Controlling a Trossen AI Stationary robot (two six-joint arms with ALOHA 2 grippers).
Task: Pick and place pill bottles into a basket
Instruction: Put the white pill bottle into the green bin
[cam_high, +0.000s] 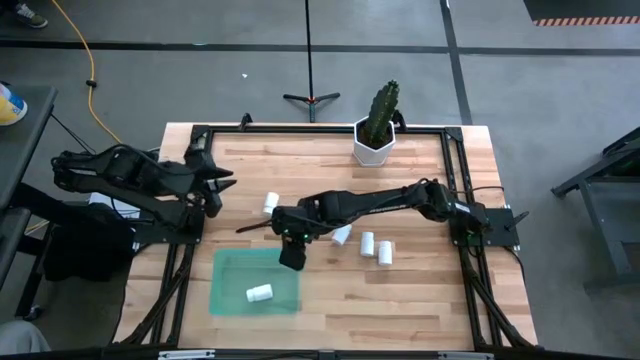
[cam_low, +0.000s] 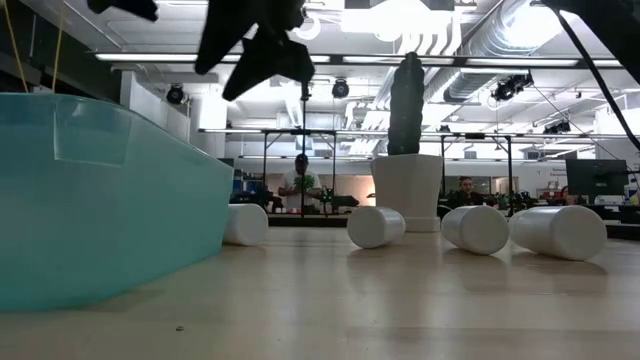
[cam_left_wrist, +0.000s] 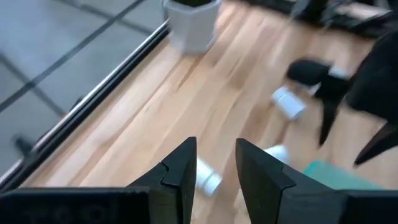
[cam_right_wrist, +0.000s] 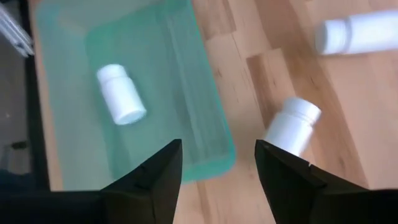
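Broadly, largest first:

- Pale butcher-block wooden table (cam_high: 420, 290): long planks with visible grain, framed by black metal rails.
- Left arm, dark and jointed, folded at the table's left edge; the left gripper (cam_left_wrist: 214, 165) has its two dark, angular fingers partly open, holding nothing, above bare wood.
- Right arm, dark, stretched from the right edge across the middle; the right gripper (cam_right_wrist: 217, 158) hangs over the basket's upper right corner, its wedge-shaped fingers apart and empty.
- Shallow translucent green plastic basket (cam_high: 228, 270): roughly square, smooth walls, rounded corners, on the front left part of the table.
- White hexagonal pot with a tall dark green cactus (cam_high: 375, 140): glossy faceted walls, at the back edge, well apart from the basket.
- Small white cylindrical pill bottles, smooth plastic with a narrower cap; no label or writing can be read on any:
  - one bottle in the basket (cam_high: 259, 293), lying on its side near the middle of the front half;
  - one (cam_high: 270, 203) behind the right arm, left of centre;
  - one (cam_high: 342, 235) just beside the arm, partly hidden;
  - a pair (cam_high: 377, 248), close together, right of the basket, lying on the wood.
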